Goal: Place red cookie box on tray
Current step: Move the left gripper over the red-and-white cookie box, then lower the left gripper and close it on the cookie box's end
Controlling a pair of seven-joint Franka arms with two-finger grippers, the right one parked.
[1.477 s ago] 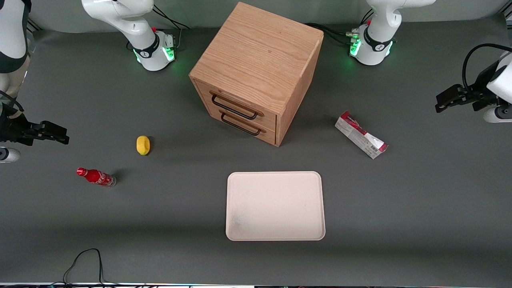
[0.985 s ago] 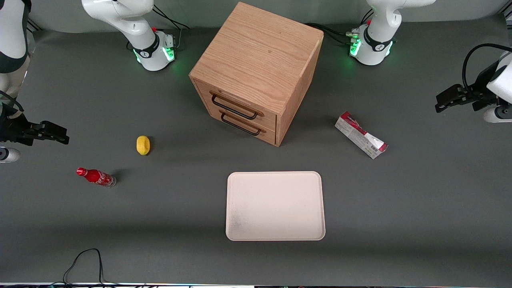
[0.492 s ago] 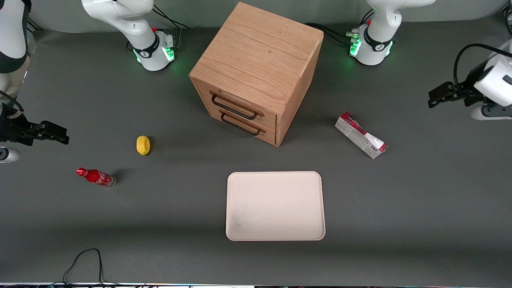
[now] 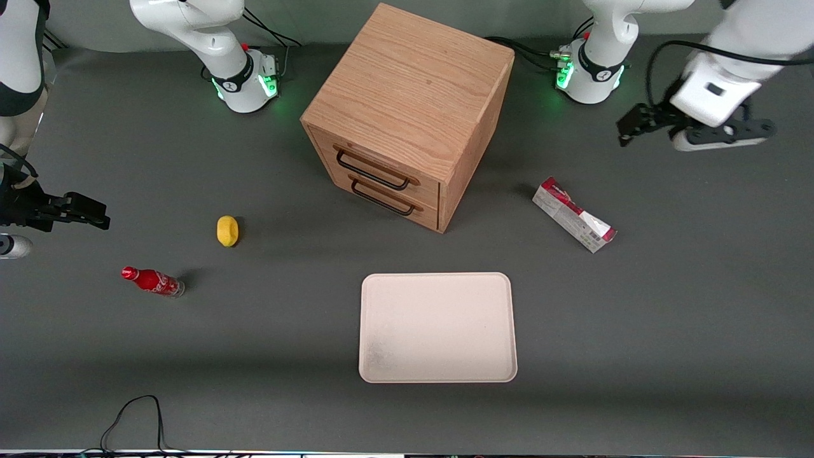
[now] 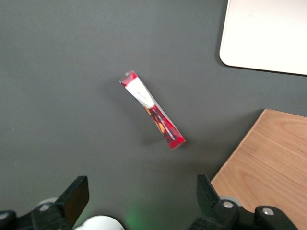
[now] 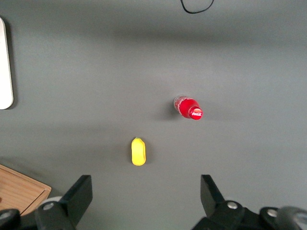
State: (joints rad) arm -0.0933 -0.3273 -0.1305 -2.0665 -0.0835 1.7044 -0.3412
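Big wooden cabinet (image 4: 407,114) at upper centre of the front view, cream tray (image 4: 437,327) bare below it. Red cookie box (image 4: 573,214) flat on the table at right of centre, long axis slanting down toward the lower right. Gripper (image 4: 626,130) high at upper right, spread wide, empty, box lying nearer the camera and below.

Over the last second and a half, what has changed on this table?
Only the working arm moved: its hand swung in from the table's edge toward the cabinet, now farther from the front camera than the red cookie box, fingers open, holding nothing. The box, tray, lemon and soda bottle stayed put.
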